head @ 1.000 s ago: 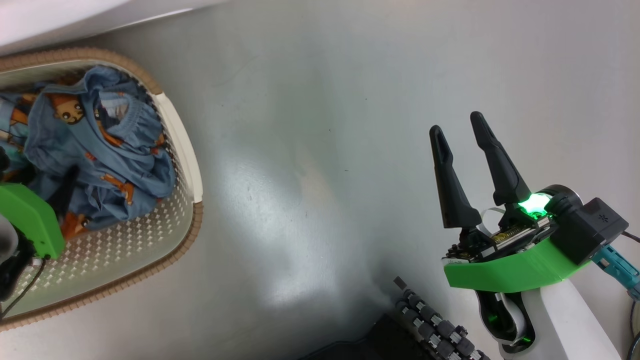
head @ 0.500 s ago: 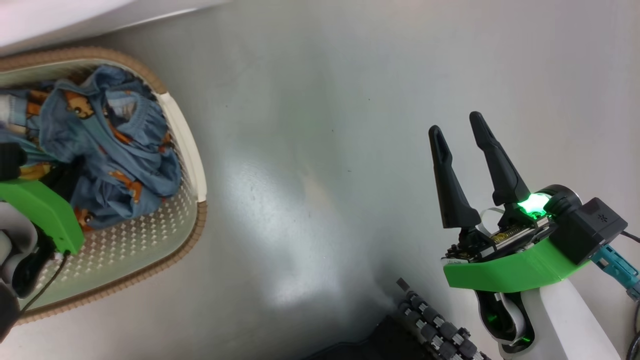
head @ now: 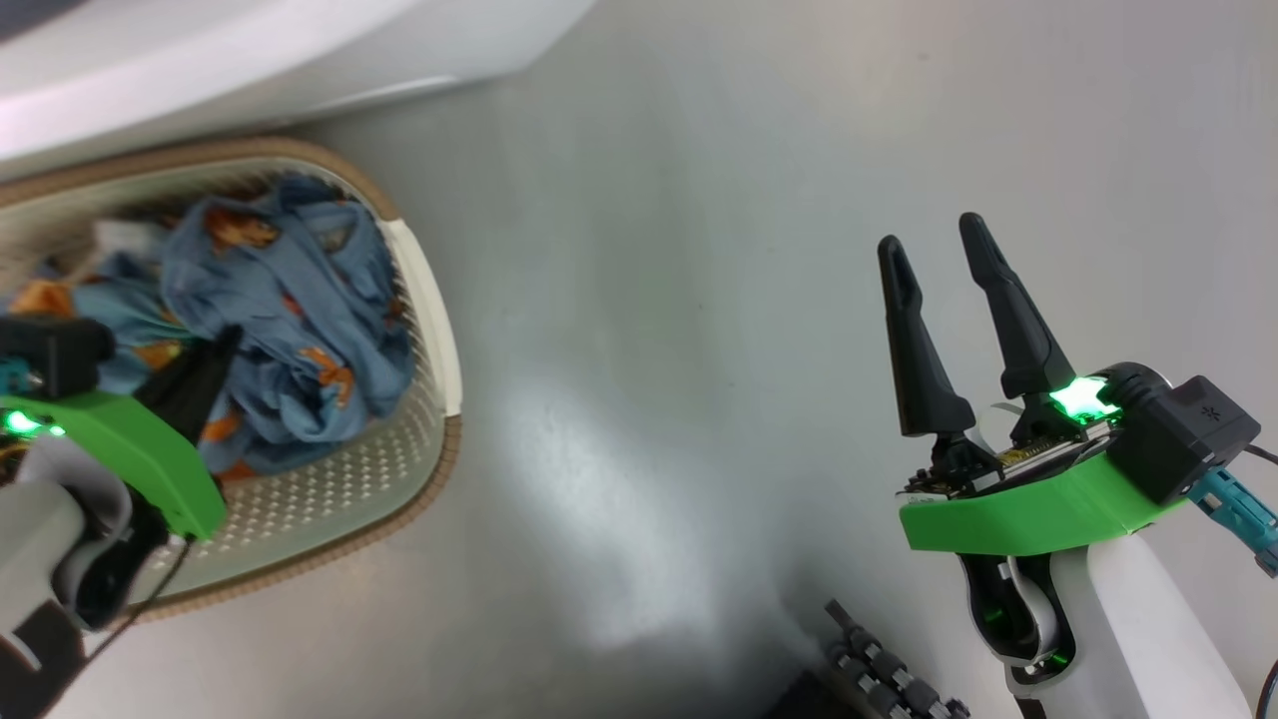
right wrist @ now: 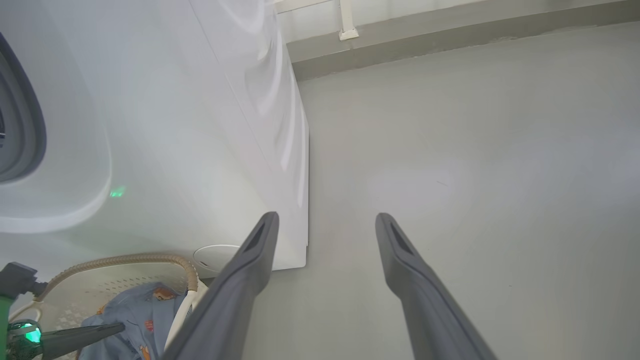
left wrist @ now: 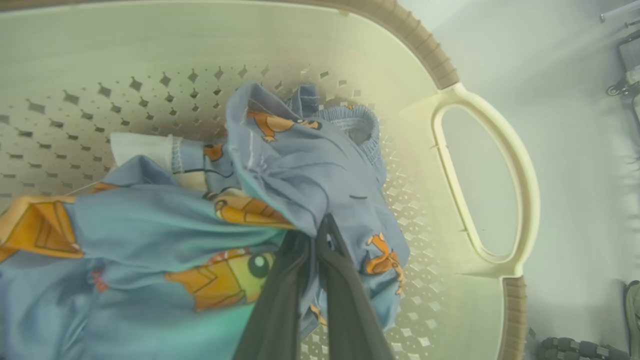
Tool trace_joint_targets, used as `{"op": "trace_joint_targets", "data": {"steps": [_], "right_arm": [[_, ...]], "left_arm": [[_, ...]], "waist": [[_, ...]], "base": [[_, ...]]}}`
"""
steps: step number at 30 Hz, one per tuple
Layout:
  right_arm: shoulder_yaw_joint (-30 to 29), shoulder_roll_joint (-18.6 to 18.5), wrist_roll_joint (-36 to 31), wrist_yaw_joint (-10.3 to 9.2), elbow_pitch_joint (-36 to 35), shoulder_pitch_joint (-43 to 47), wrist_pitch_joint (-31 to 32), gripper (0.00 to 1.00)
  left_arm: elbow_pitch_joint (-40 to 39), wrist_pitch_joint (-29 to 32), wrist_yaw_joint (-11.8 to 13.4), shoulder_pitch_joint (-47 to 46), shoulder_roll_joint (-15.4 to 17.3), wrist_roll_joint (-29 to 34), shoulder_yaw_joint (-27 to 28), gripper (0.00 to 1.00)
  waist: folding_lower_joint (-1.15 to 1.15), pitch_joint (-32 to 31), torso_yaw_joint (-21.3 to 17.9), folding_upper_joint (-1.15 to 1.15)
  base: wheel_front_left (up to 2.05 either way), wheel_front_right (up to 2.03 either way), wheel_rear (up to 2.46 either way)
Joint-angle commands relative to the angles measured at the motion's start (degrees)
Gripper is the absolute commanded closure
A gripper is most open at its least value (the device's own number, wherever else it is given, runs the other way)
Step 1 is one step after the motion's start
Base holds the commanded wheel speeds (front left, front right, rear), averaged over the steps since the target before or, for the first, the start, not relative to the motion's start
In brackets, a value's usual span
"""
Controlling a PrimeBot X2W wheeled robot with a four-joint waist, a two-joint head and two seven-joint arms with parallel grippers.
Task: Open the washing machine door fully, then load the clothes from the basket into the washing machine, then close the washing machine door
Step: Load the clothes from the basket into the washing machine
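Note:
The light blue clothes (head: pixel 300 300) with orange figures lie bunched in the cream basket (head: pixel 429 300), which has a brown rim. My left gripper (head: pixel 225 350) reaches into the basket. The left wrist view has that gripper (left wrist: pixel 320 225) shut on a fold of the clothes (left wrist: pixel 300 170), with fabric pinched between the fingertips. My right gripper (head: pixel 934 235) hovers open above bare floor, far right of the basket, holding nothing. The white washing machine (right wrist: pixel 200 125) stands left of the right gripper (right wrist: pixel 326 217), with its grey gasket (right wrist: pixel 22 125) at the frame edge. The washing machine door is out of view.
The washing machine's white front (head: pixel 250 50) runs just behind the basket. Grey floor (head: pixel 649 350) lies between basket and right arm. A black ribbed part of my base (head: pixel 889 679) sits at the bottom. A wall skirting (right wrist: pixel 450 30) lies beyond the machine.
The head camera has shifted, bringing more of the washing machine into view. My left gripper has moved up and right with the clothes, and the fabric has gathered toward it. The right gripper holds its pose.

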Motion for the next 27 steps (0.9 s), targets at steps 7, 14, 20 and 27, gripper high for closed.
{"op": "trace_joint_targets", "data": {"steps": [7,14,20,27], "right_arm": [[-0.37,-0.42,-1.28,0.32,1.1,1.14,-0.45,0.0],[-0.82,-0.42,-1.89,0.32,3.44,1.82,-0.45,0.0],[-1.37,-0.42,-2.34,0.32,5.31,2.92,-0.45,0.0],[-1.84,-0.42,-2.46,0.32,7.38,4.11,-0.45,0.0]], "left_arm": [[-6.97,-1.03,0.2,5.56,1.59,3.69,7.13,1.0],[-13.4,-1.04,0.2,14.08,0.7,7.51,17.72,1.0],[-18.45,-1.04,0.2,20.96,-0.64,10.17,25.83,1.0],[-22.52,-1.05,0.2,26.87,-2.26,12.16,32.16,1.0]], "waist": [[0.0,-7.56,3.84,0.0],[0.0,-13.62,5.47,0.0],[0.0,-18.8,6.91,0.0],[0.0,-23.92,8.23,0.0]], "base": [[0.0,0.0,0.0],[0.0,0.0,0.0],[0.0,0.0,0.0],[0.0,0.0,0.0]]}}
